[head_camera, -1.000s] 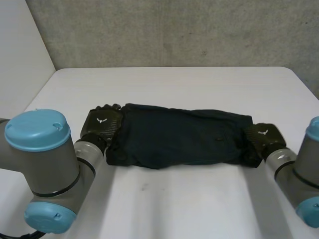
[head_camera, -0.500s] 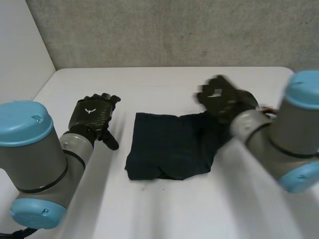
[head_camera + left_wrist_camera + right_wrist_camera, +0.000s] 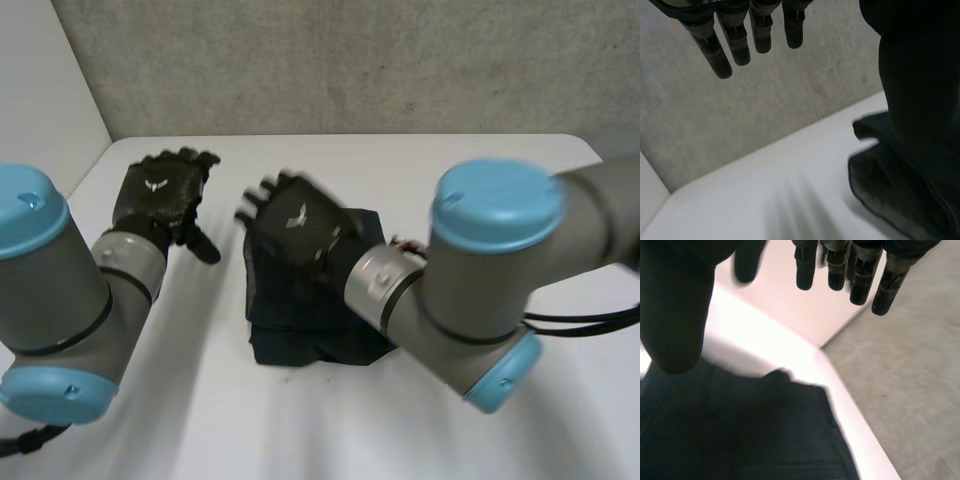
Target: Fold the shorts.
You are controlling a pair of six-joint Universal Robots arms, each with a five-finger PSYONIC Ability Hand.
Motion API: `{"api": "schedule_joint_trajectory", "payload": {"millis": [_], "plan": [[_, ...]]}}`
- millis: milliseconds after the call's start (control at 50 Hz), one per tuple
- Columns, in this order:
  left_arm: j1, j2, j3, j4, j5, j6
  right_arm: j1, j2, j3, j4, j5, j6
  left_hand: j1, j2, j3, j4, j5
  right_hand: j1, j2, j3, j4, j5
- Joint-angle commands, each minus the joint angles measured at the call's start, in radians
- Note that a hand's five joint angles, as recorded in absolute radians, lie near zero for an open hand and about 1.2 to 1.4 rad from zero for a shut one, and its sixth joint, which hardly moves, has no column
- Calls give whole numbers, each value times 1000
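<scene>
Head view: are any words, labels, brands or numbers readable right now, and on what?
No readable words or numbers anywhere.
One sign, a small white emblem without letters: on the back of the black left hand and of the black right hand.
Folded dark navy cloth shorts: no label or print visible.

Shorts [image 3: 290, 325] on the table [image 3: 400, 160], right hand [image 3: 300, 225] over them, left hand [image 3: 160, 195] apart at their left.

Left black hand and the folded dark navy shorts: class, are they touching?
Apart. The head view shows bare white table between the black left hand and the folded navy shorts.
</scene>
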Motion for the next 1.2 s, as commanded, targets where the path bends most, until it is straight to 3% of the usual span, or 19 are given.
{"api": "schedule_joint_trajectory", "payload": {"millis": [20,40,120,180,320,460,580,740,860,940,960,1040,1200], "plan": [[-27,-12,110,-6,10,0,-62,-114,-7,97,196,307,6,-3,-15,-7,-22,-33,-51,-39,-66,-71],[-37,-18,123,-8,16,0,-88,-108,-16,142,237,308,6,-3,-15,-7,-22,-33,-51,-39,-66,-71],[-99,-124,188,-15,77,0,-126,-45,-47,213,262,313,15,6,-6,2,-14,-33,-51,-39,-66,-71],[-144,-228,255,-49,99,3,-146,16,-67,216,250,325,21,12,0,8,-8,-33,-51,-39,-66,-71],[-156,-465,423,-208,93,6,-169,177,-122,214,188,340,36,26,14,23,7,-33,-51,-39,-66,-71],[-146,-542,481,-333,-7,62,-169,295,-176,220,153,328,62,53,41,49,33,-33,-51,-39,-66,-71],[-147,-540,461,-344,-58,156,-171,309,-188,225,153,301,59,50,38,46,31,-33,-51,-39,-66,-71],[-169,-465,435,-344,-52,174,-169,187,-176,227,156,276,50,41,29,37,22,-33,-51,-39,-66,-71],[-162,-272,427,-344,-58,164,-184,4,-128,210,168,288,36,27,14,23,7,-33,-51,-39,-66,-71],[-130,-108,429,-342,-61,138,-227,-143,-104,174,246,333,36,27,14,23,7,-33,-51,-39,-66,-71],[-116,-76,430,-344,-59,129,-244,-189,-104,173,303,359,36,27,14,23,7,-33,-51,-39,-66,-71],[-34,46,443,-393,-55,79,-290,-257,-108,216,400,382,47,38,26,35,19,-33,-51,-39,-66,-71],[26,90,502,-633,-19,18,-315,-266,-193,420,397,377,36,27,14,23,7,-33,-51,-39,-66,-71]]}}
